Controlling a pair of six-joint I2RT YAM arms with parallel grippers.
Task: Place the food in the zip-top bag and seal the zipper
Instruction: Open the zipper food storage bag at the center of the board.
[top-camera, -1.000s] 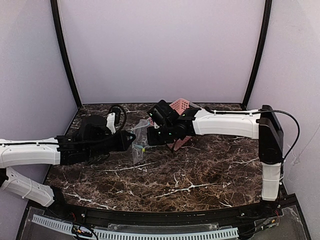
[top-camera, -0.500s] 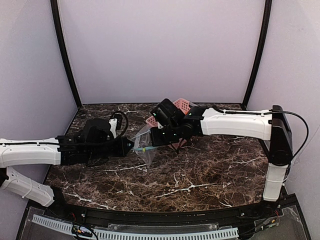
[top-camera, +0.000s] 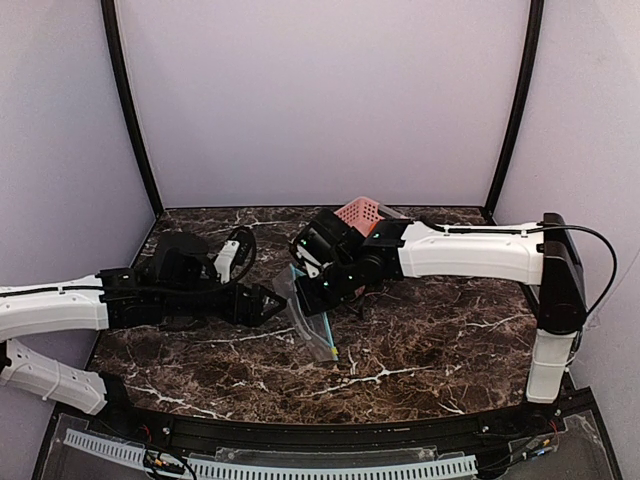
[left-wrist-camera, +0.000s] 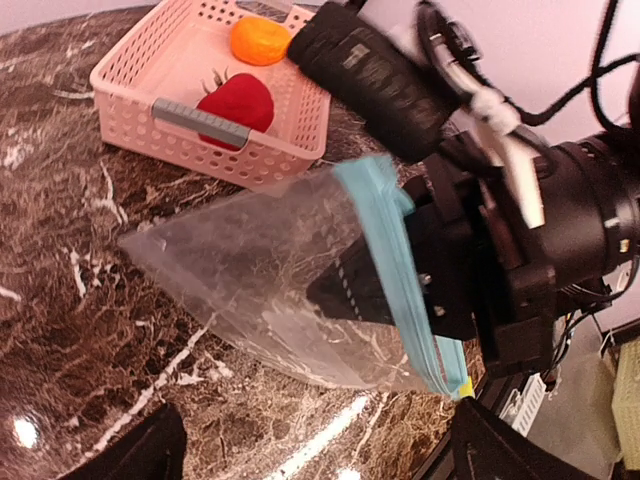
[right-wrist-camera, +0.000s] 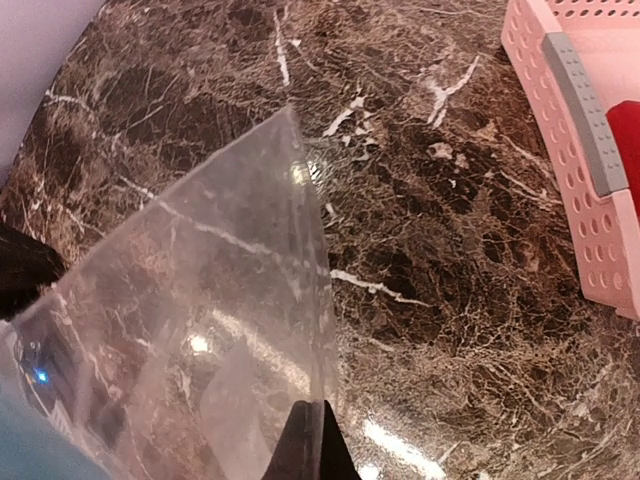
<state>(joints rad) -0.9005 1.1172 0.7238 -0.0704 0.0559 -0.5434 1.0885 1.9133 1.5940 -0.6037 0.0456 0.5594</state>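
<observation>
The clear zip-top bag hangs above the table from my right gripper, which is shut on it. In the right wrist view the bag is pinched between the right gripper's closed tips. The teal zipper runs down the bag beside the right gripper's black jaws. My left gripper is open just left of the bag, holding nothing; its fingertips show at the lower corners. The orange food and red food lie in the pink basket.
The pink slotted basket stands at the back of the marble table behind the right arm, with a grey handle on its rim. Purple walls close in the back and sides.
My left gripper has let go of the bag and opened. The bag now hangs lower and nearer the front, held only by the right gripper, which shifted slightly left.
</observation>
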